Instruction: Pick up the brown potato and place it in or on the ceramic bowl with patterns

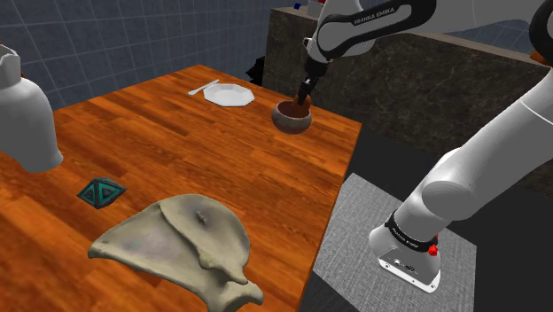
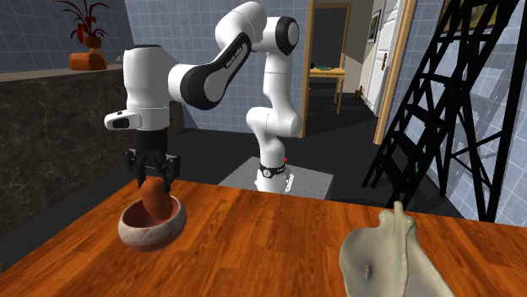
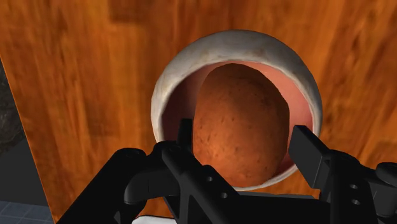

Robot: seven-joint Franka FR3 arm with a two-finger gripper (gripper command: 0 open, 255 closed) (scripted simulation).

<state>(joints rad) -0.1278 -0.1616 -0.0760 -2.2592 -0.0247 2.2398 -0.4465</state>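
The potato (image 3: pixel 240 124) is pinched between the fingers of your gripper (image 3: pixel 243 132), its far end in the bowl (image 3: pixel 170 83); a wooden table (image 3: pixel 76 76) lies beneath.

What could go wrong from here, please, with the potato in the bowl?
The potato stands on end in the small bowl, rising above its rim; when the hand lets go, it may topple out. The bowl sits near the edge of the table, so a nudge while withdrawing could push it off.
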